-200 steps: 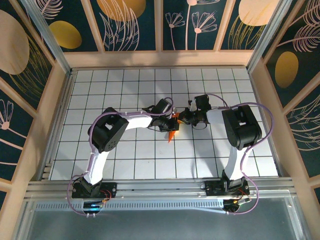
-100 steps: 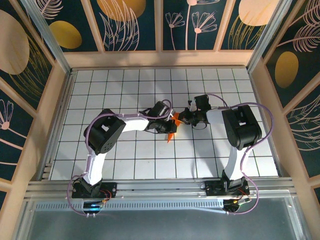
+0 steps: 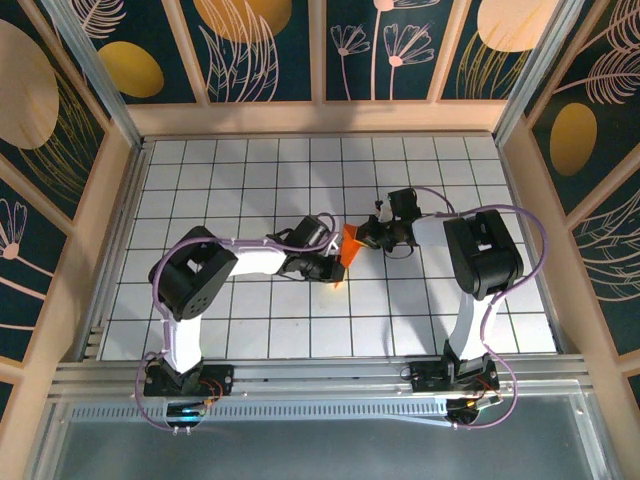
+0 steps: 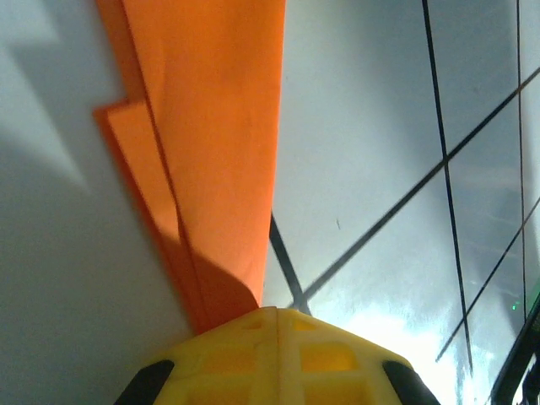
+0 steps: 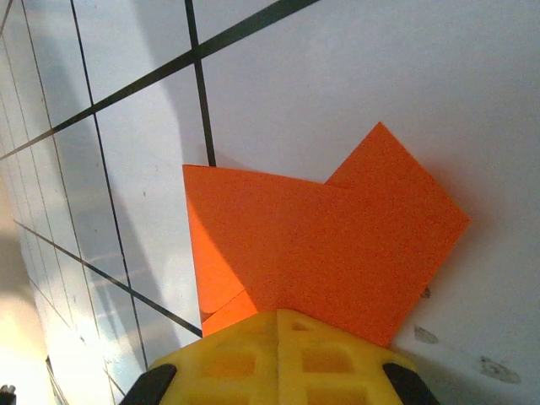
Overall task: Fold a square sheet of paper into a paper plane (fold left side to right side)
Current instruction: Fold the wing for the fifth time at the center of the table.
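**Left gripper [image 3: 330,266] and right gripper [image 3: 366,238] both pressing on the orange sheet [image 3: 350,243], mid-table.**

From the near edge the two arms reach in and meet. The left claw presses along the part-folded paper toward the narrow end and the right claw presses down the wider end, with layered flaps showing in both wrist views. I'd say the fold is only partway there. To do it well, one claw should pin its end flat while the other carries the flap across until the edges meet. Then press along the crease, and never tug the ends apart, since paper this thin would likely tear. Beneath lies a glossy white table [image 3: 250,180] ruled in black squares. Beyond it stand a pale wooden frame [image 3: 320,117] and dark wall panels [image 3: 410,50] painted with flowers.
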